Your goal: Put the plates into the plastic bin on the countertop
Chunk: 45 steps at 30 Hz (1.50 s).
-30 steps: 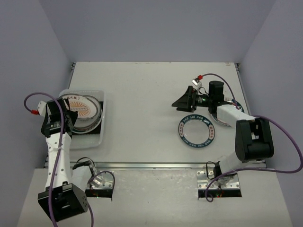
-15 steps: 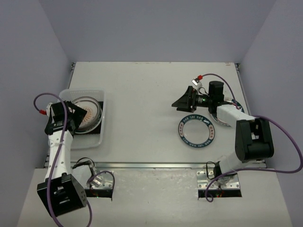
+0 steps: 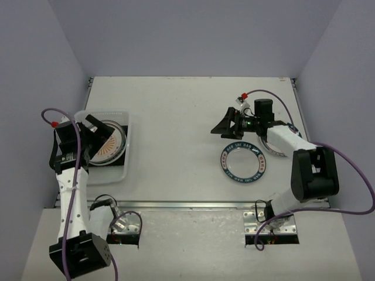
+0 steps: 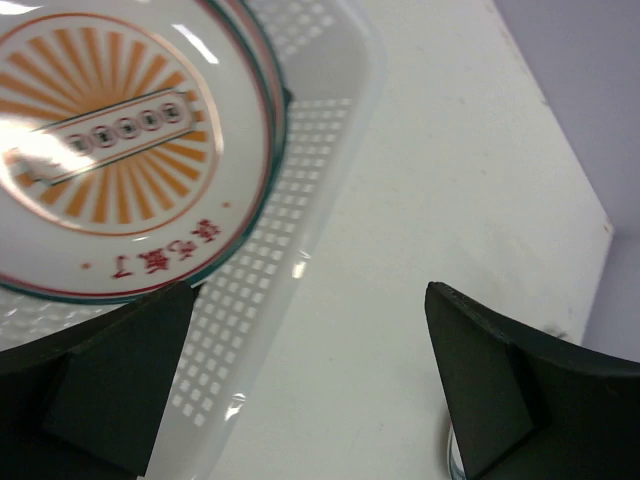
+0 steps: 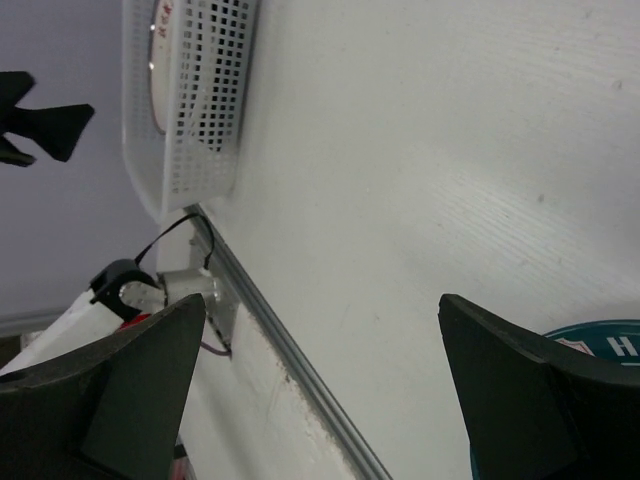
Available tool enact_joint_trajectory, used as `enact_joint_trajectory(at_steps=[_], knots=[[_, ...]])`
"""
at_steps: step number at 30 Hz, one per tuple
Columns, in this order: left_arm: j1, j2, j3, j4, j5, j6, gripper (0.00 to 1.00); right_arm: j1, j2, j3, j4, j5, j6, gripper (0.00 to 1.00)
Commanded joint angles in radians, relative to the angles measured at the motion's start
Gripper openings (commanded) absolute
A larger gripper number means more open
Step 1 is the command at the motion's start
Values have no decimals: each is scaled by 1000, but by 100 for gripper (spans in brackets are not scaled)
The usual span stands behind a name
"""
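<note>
countertop (image 3: 187, 111) off-white | plastic bin (image 3: 115, 173) L side | blue-band plate (image 3: 244, 164) R-ctr | 2nd plate (image 3: 263, 147) just beside, part hidden

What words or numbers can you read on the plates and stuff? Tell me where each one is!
"H": one white letter on the blue-banded plate, right wrist view; the rest is cut off.
White lettering round that plate's band, top view: too small to read.
Red characters on the orange sunburst plate: upside down, unreadable to me.
No other text is readable.
</note>
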Motion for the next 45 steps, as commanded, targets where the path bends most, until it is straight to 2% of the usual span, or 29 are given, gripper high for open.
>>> enact_joint_trajectory(at_steps=[1,4,6,7,9,10,11,12,14,17,21,24,26,29,32,35,38,40,43,45], knots=[[-112,-64,-6,175,273,41,100,51,-138,48,-148,144,-111,99],[-329,-28,13,184,145,23,100,55,-254,-7,-128,173,-71,99],[-412,2,12,213,118,-13,100,57,-357,-23,-141,220,-53,99],[-502,36,3,264,99,-30,100,57,-401,-36,-151,242,-48,99],[-698,100,-8,333,20,-74,100,57,-542,-50,-209,358,-44,99],[-748,122,-15,388,-41,-89,100,57,-575,-50,-255,429,-53,99],[-862,192,-15,473,-66,-96,100,57,-645,-44,-289,475,-64,99],[-873,242,-14,481,-82,-99,100,57,-680,-37,-324,506,-78,99],[-988,386,29,581,-89,-100,100,57,-755,-21,-398,551,-111,99],[-1006,584,71,759,6,-128,100,57,-830,4,-508,582,-140,99],[-1035,850,155,895,134,-196,100,57,-936,-10,-539,569,-115,99],[-1099,1049,231,990,222,-240,100,57,-983,-15,-555,551,-109,99],[-1109,1130,257,1025,248,-263,99,57,-992,-19,-557,530,-107,99],[-1114,1232,290,1091,298,-319,93,57,-991,-34,-558,506,-109,99],[-1127,1277,346,1017,271,-319,90,57,-993,-44,-560,506,-119,99],[-1141,1314,400,926,217,-306,80,57,-1001,-46,-553,526,-126,99],[-1149,1360,483,794,158,-272,54,57,-996,-41,-542,514,-125,99],[-1150,1374,492,756,113,-257,50,57,-990,-34,-541,506,-125,99],[-1150,1394,502,738,112,-253,25,57,-985,-33,-542,531,-125,99],[-1152,1409,509,749,137,-252,18,57,-982,-30,-542,529,-125,99]])
